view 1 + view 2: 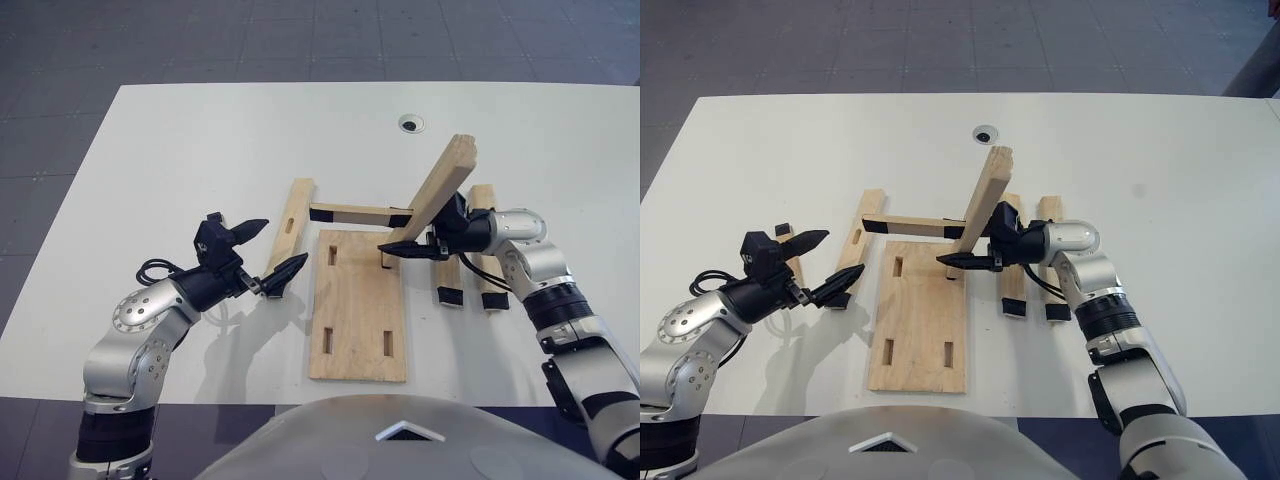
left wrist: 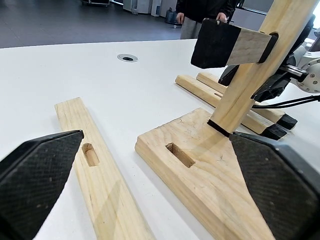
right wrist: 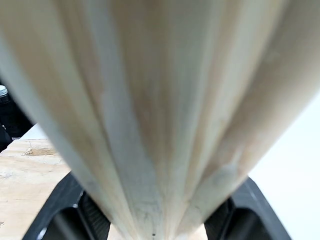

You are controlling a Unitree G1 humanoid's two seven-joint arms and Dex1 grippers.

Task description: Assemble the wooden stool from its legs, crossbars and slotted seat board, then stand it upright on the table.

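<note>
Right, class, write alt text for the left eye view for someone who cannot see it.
The right gripper holds a tilted wooden leg, crossbar attached, its lower end on the seat board lying flat on the table. The open left gripper hovers by another leg.

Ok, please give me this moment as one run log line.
right gripper: shut on tilted leg, foot at seat board slot | left gripper: open, beside flat leg | assembly: unfinished
</note>
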